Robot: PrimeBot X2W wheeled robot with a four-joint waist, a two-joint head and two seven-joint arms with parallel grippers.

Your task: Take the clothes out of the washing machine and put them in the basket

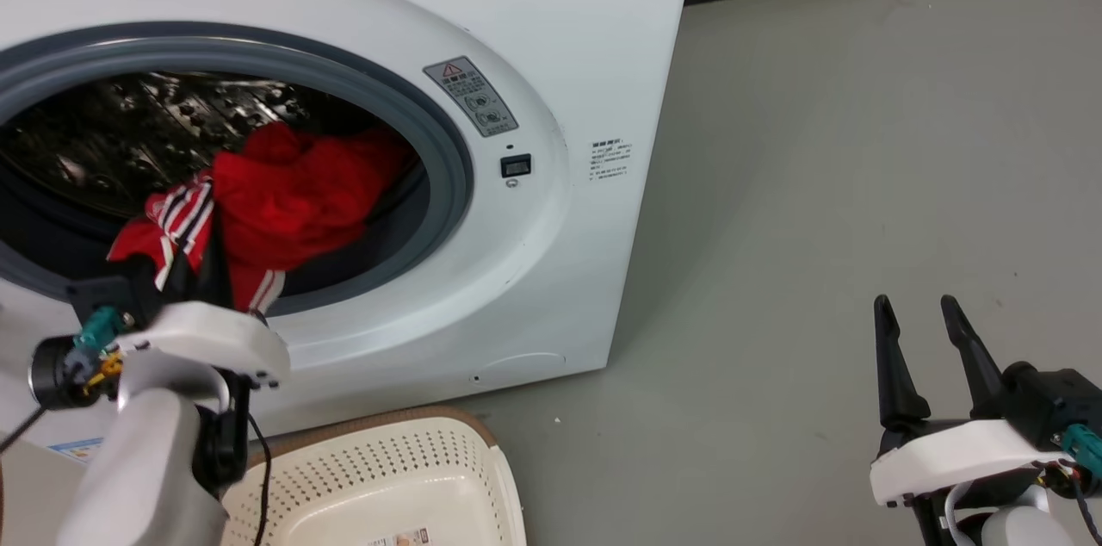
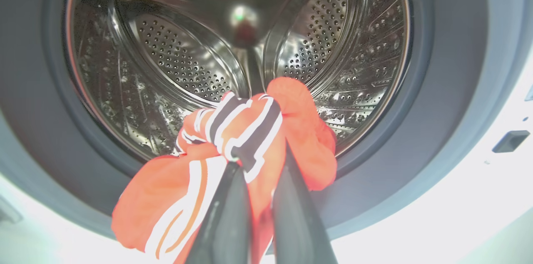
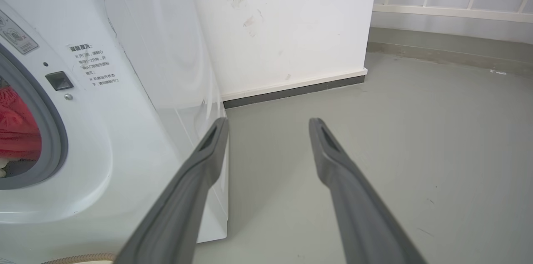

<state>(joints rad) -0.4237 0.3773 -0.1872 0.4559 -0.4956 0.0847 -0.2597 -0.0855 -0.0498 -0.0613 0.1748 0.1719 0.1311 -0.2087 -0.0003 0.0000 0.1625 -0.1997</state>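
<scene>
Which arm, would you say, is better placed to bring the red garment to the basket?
Left. The left hand is shut on the clothes at the porthole of the washing machine, with the basket just below; the right hand is open, off over the floor.

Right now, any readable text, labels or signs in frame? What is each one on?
"温馨提示:" heads the printed notice on the washing machine front; the lines below it are too small to read reliably.
Warning sticker beside the porthole: red triangle sign, text too small to read.
Label inside the basket: cut off by the frame edge, unreadable.
Sticker at the machine's lower left: blurred, unreadable.
</scene>
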